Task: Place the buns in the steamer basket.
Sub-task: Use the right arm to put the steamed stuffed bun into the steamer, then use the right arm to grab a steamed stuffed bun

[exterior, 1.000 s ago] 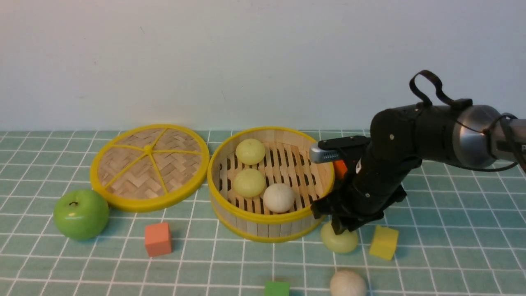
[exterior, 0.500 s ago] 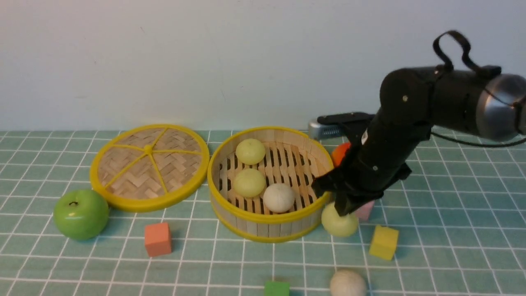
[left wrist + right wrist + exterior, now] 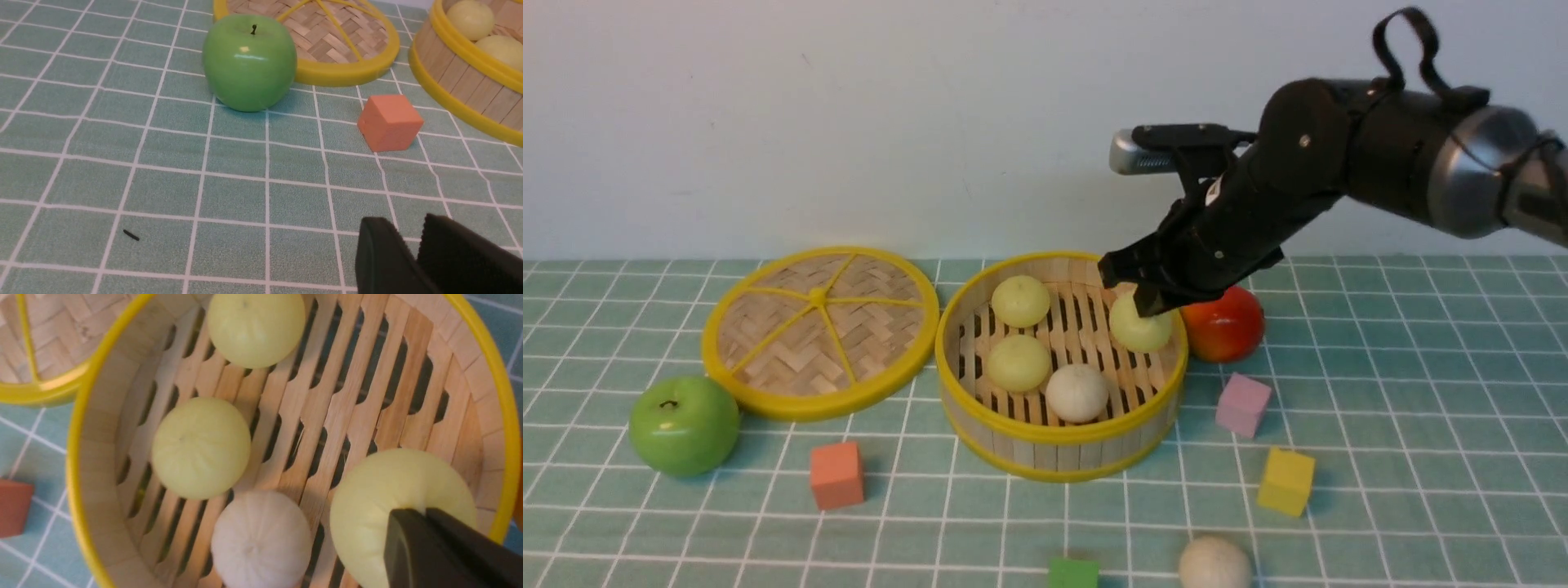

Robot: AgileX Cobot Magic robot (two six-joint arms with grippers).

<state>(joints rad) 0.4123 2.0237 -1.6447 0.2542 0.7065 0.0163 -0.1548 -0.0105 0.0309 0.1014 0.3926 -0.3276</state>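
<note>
Yellow-rimmed steamer basket (image 3: 1045,453), green apple (image 3: 684,425)

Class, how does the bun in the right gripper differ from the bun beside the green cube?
The gripped bun is yellow-green; the loose bun is off-white. The gripped bun hangs over the steamer basket in the right gripper; the loose bun lies on the cloth. Both are round.

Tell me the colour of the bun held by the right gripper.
Pale yellow-green. The held bun shows best in the right wrist view.
</note>
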